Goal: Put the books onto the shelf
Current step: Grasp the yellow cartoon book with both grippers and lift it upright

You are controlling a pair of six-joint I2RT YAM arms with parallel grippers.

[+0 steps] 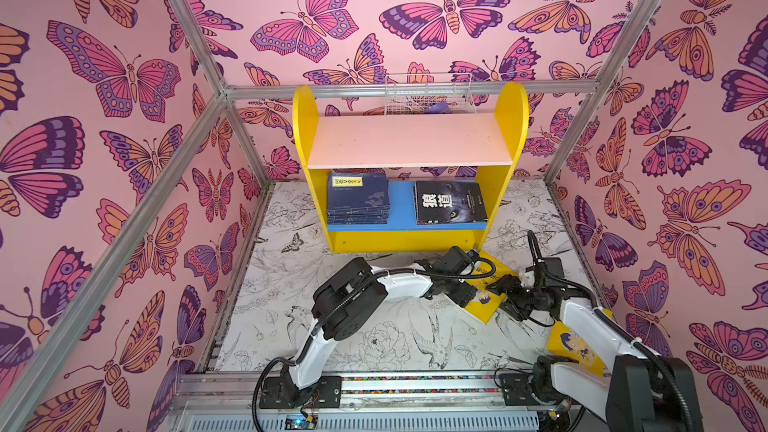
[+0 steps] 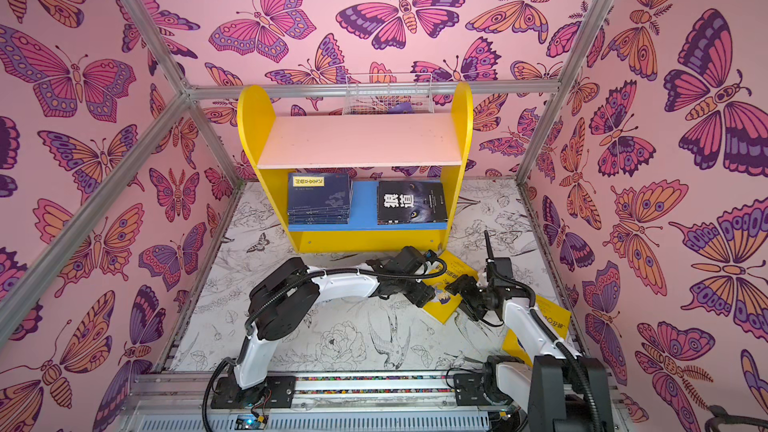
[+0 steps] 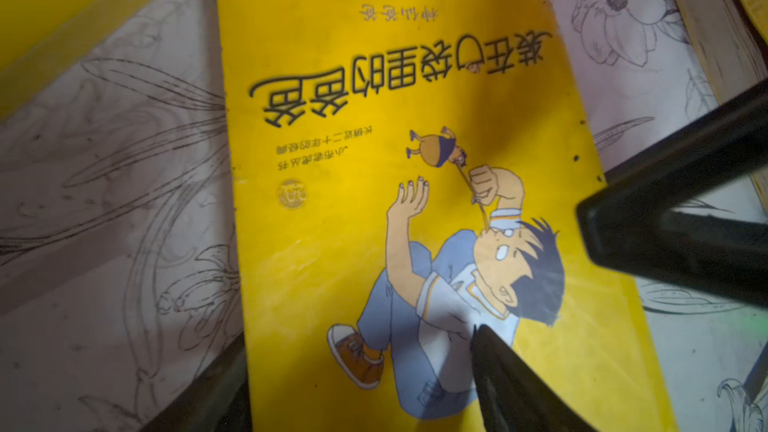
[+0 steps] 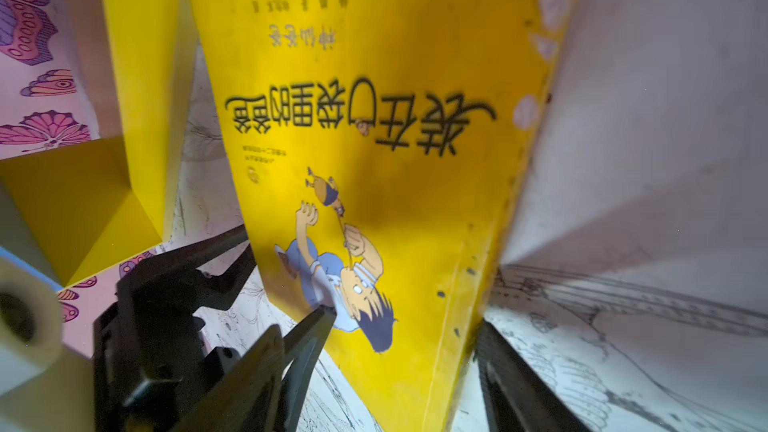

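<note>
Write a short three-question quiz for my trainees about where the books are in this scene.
1. Multiple choice: which board of the small yellow-sided two-tier shelf holds books? A) the upper one B) the blue lower board C) both
2. True or false: in both top views, the black paperback lies to the right of the navy paperback stack.
3. Fill in: ___ bright yellow cartoon-cover paperbacks are on the white line-drawn tabletop.
Key: 1 B; 2 true; 3 two.
</note>
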